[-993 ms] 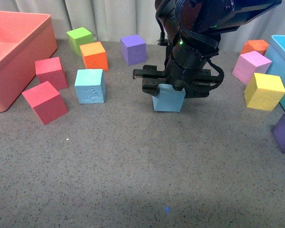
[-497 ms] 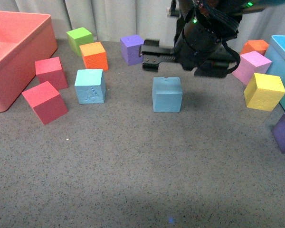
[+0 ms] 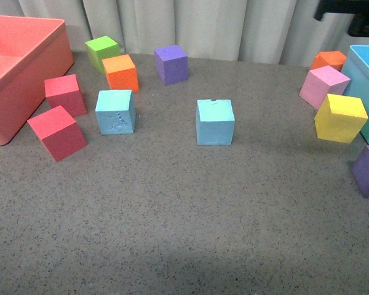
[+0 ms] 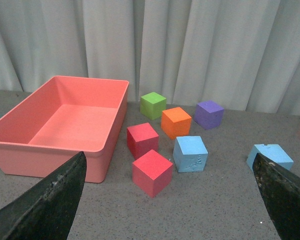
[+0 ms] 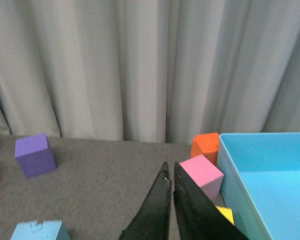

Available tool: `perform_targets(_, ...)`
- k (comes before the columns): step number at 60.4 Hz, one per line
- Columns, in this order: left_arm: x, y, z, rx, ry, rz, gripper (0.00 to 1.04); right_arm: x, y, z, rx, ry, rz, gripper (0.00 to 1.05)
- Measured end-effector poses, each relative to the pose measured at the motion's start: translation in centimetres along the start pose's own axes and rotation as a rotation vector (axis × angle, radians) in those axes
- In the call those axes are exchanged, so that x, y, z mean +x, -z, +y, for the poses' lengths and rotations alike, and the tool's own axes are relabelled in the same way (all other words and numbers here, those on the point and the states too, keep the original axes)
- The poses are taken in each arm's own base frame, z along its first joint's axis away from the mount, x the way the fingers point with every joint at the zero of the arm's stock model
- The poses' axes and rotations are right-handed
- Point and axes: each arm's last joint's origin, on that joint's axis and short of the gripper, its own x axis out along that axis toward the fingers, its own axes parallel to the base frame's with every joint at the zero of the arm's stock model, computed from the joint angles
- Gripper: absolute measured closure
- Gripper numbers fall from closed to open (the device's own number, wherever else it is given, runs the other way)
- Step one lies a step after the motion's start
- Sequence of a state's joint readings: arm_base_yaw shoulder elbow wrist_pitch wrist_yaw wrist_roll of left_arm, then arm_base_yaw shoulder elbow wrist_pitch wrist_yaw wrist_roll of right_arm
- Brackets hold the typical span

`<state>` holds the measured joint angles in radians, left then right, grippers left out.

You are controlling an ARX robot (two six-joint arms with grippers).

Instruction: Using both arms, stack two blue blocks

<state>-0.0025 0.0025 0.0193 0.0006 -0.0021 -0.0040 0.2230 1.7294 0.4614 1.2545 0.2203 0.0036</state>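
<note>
Nothing is stacked yet, and I'd say the likeliest slip is a bad pick. The left claw (image 4: 168,155) hangs with its fingers spread wide and nothing between them. The embossed blue block (image 3: 115,112) sits on the desk (image 3: 184,233) ahead of and below it, with two red cubes (image 3: 56,131) just beside that block on its left side. A descent that strays could nudge a red cube or close on the wrong one. The plain blue block (image 3: 214,121) stands alone further out from the left claw, toward the right arm's side. It is below and well apart from the right claw (image 5: 170,167), which is up high with its fingers pressed together, empty. Foam gives, so a hard squeeze or an off-centre set-down could leave the top block tilted or send it tumbling. If both arms crowd over that one spot they might knock each other. By my count there are two blue blocks, two red cubes, two orange cubes (image 3: 122,72), two purple cubes (image 3: 171,64), one green cube (image 3: 103,50), one pink cube (image 3: 324,86), one yellow cube (image 3: 340,117), one coral bin (image 3: 49,74) and one light-blue bin (image 3: 364,61).
</note>
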Motion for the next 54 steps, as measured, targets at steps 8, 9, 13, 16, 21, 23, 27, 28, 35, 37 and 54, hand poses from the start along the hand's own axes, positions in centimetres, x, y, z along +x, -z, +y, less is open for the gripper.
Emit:
perform_targets(8,0.0,0.0,0.0,0.0,0.0,0.0,0.07,-2.8,-0.2,-1.4,-0.004,-0.007,0.005,1.04)
perform_targets(9,0.0,0.0,0.0,0.0,0.0,0.0,0.07,-3.0,-0.3,-1.5,-0.005,-0.006,0.006,1.04)
perform_targets(13,0.0,0.0,0.0,0.0,0.0,0.0,0.07,-4.4,-0.9,-2.3,-0.006,-0.003,0.016,1.04)
perform_targets(16,0.0,0.0,0.0,0.0,0.0,0.0,0.07,-5.2,-1.2,-2.7,-0.003,0.002,0.004,1.04)
perform_targets(21,0.0,0.0,0.0,0.0,0.0,0.0,0.07,-6.8,-1.4,-3.4,-0.002,0.004,-0.002,1.04)
perform_targets(23,0.0,0.0,0.0,0.0,0.0,0.0,0.07,-7.4,-1.3,-3.6,-0.002,0.003,0.001,1.04)
perform_targets(27,0.0,0.0,0.0,0.0,0.0,0.0,0.07,-8.6,-1.2,-4.0,-0.003,-0.003,0.007,1.04)
perform_targets(28,0.0,0.0,0.0,0.0,0.0,0.0,0.07,-9.0,-1.2,-4.1,-0.003,-0.002,0.006,1.04)
perform_targets(35,0.0,0.0,0.0,0.0,0.0,0.0,0.07,-10.5,-1.3,-4.8,-0.002,-0.008,0.006,1.04)
perform_targets(37,0.0,0.0,0.0,0.0,0.0,0.0,0.07,-10.8,-1.2,-5.1,-0.002,-0.018,0.007,1.04)
perform_targets(54,0.0,0.0,0.0,0.0,0.0,0.0,0.07,-13.2,-1.3,-5.7,0.0,0.002,0.003,1.04)
